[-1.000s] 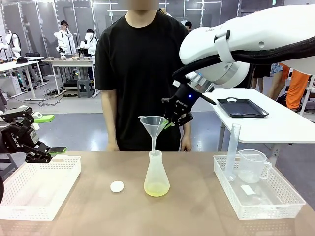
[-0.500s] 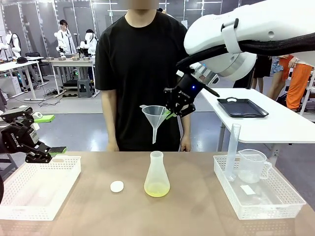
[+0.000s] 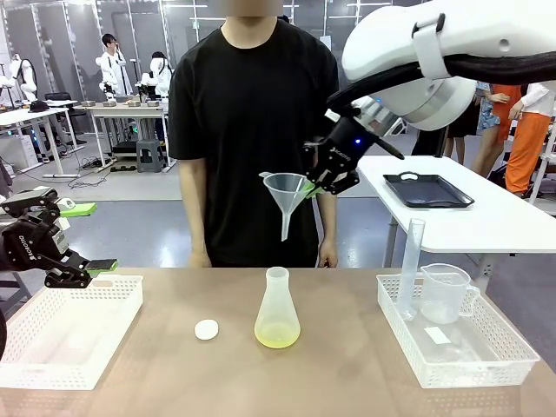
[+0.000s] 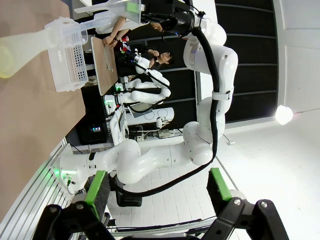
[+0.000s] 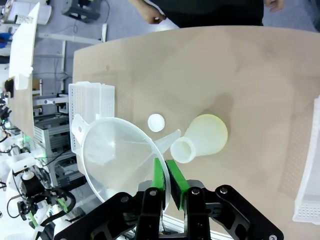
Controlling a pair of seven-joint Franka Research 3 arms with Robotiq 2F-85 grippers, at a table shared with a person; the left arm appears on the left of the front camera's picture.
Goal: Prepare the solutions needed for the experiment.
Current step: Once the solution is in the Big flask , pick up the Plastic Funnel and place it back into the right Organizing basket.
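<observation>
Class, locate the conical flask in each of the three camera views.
Front view: conical flask at bottom centre.
Left wrist view: flask at the upper left edge.
Right wrist view: flask just right of centre.
Shared landmark: the white basket with the beaker.

A: Left gripper (image 4: 157,187)?
B: Jaws wide apart, nothing between. View's rolled sideways.
A: Top edge?
B: Right gripper (image 4: 134,7) pinching funnel (image 4: 107,9). Flask (image 4: 25,42) top-left on table (image 4: 35,125), yellow-green solution (image 4: 5,60) inside. White basket (image 4: 70,60) farther along.
</observation>
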